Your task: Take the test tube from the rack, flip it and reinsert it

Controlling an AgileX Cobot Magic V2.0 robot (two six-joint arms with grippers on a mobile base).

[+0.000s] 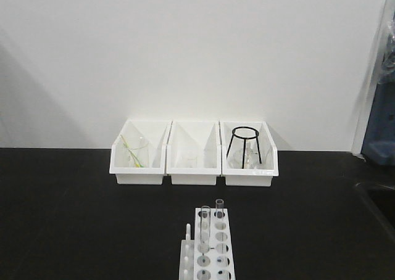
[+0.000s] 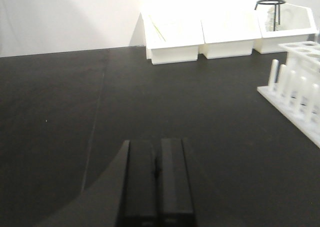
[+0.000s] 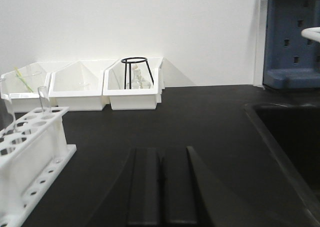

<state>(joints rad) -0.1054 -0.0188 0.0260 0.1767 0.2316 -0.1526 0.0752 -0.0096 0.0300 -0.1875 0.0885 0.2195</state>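
Observation:
The white rack [image 1: 213, 246] stands on the black table at the front centre, with two clear test tubes upright in its far holes: one [image 1: 205, 226] nearer, one [image 1: 219, 208] at the far end. The rack shows at the right edge of the left wrist view [image 2: 295, 94] and at the left of the right wrist view [image 3: 27, 157], where a tube [image 3: 44, 101] stands in it. My left gripper [image 2: 156, 143] is shut and empty, low over the table, left of the rack. My right gripper [image 3: 161, 152] is shut and empty, right of the rack.
Three white open-front bins [image 1: 194, 163] line the back wall: the left holds a glass beaker [image 1: 136, 152], the right a black wire tripod [image 1: 245, 143]. A recessed black sink [image 3: 292, 137] lies at the right. A blue unit [image 3: 292, 37] stands at the back right.

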